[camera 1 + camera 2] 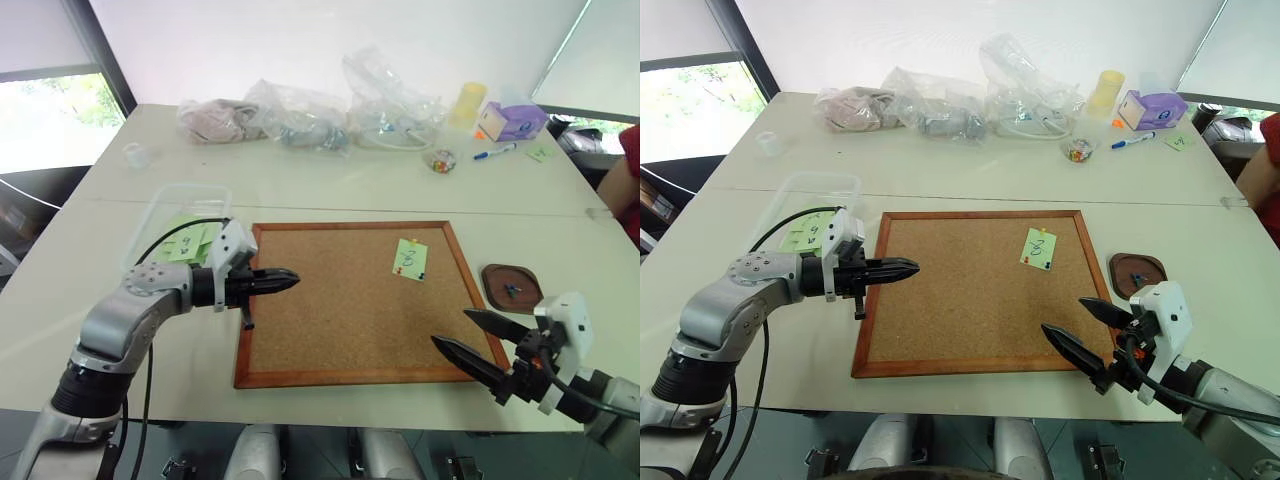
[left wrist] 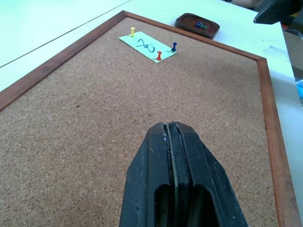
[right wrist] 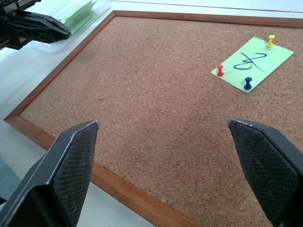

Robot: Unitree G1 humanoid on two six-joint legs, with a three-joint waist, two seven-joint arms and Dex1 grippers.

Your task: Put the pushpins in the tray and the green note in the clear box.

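The green note (image 1: 409, 259) lies on the cork board (image 1: 340, 310) near its far right corner, held by three pushpins: yellow (image 3: 270, 40), red (image 3: 220, 70) and blue (image 3: 247, 83). The dark brown tray (image 1: 490, 275) sits on the table just right of the board with a few pins inside. Off the board's left edge stands the clear box (image 1: 165, 200), holding several green notes. My left gripper (image 1: 290, 279) is shut and empty, hovering over the board's left side and pointing toward the note. My right gripper (image 1: 450, 327) stands wide open over the board's near right corner.
Clear plastic bags (image 1: 300, 115) line the table's far edge, with a small jar of coloured bits (image 1: 440, 160), a yellow cup (image 1: 468, 103), a purple box (image 1: 512, 120) and a marker (image 1: 495, 153). A person's sleeve (image 1: 630, 150) is at the right edge.
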